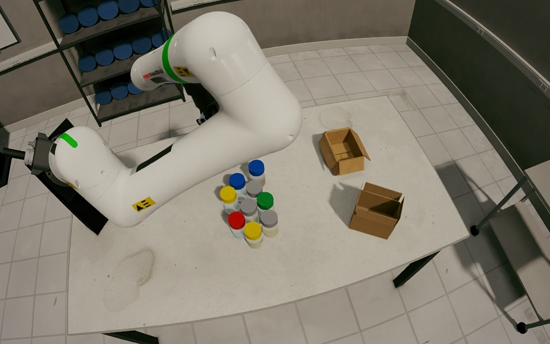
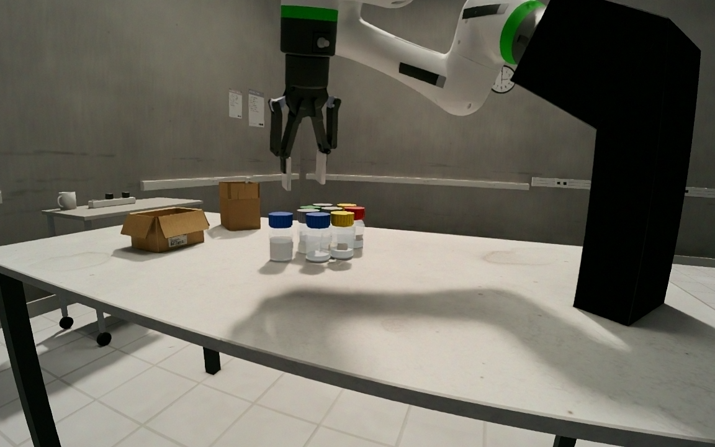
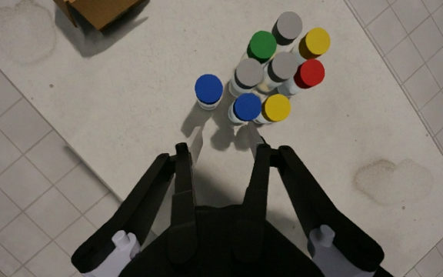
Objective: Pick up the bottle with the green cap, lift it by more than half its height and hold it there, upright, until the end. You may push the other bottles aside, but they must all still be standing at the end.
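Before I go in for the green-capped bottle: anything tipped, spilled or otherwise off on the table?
Nothing stands out. All the bottles stand upright in a tight cluster, the green-capped bottle hemmed in by gray-capped ones. The gripper hangs open and holds nothing, above the table. Both cardboard boxes stand upright; faint stains mark the table.

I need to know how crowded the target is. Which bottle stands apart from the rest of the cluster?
The blue-capped bottle at the cluster's edge: the wrist view shows bare table around it, while the other blue-capped bottle presses against its neighbours. The green-capped bottle sits packed in.
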Tool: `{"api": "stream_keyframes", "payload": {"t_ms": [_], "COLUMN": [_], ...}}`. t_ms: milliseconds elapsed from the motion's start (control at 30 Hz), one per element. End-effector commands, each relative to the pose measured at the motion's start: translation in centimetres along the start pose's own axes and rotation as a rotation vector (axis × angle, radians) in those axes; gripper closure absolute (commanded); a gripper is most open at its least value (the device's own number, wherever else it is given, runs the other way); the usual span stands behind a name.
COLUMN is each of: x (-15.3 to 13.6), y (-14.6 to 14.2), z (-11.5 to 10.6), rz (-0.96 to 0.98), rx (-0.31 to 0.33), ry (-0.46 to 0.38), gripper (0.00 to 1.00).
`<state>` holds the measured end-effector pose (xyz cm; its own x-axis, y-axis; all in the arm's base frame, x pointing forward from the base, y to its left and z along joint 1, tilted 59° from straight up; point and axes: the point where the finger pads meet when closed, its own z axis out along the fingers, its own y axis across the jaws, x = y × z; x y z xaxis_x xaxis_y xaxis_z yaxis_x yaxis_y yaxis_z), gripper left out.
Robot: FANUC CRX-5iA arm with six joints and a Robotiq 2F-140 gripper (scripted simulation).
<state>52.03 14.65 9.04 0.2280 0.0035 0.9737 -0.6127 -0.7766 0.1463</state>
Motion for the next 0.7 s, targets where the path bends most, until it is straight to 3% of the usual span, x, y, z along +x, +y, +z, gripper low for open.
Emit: {"api": "stream_keyframes", "payload": {"t_ms": [0, 367, 667], "x": [0.1, 2.5, 3.0], "y": [-0.1, 0.1, 0.2], "z": [-0.1, 0.0, 0.0], "rz": [-0.005, -0.179, -0.210], "rx": [-0.001, -0.005, -0.002], "ry": [-0.002, -0.051, -0.058], "gripper": [0.49, 0.49, 0.49]}}
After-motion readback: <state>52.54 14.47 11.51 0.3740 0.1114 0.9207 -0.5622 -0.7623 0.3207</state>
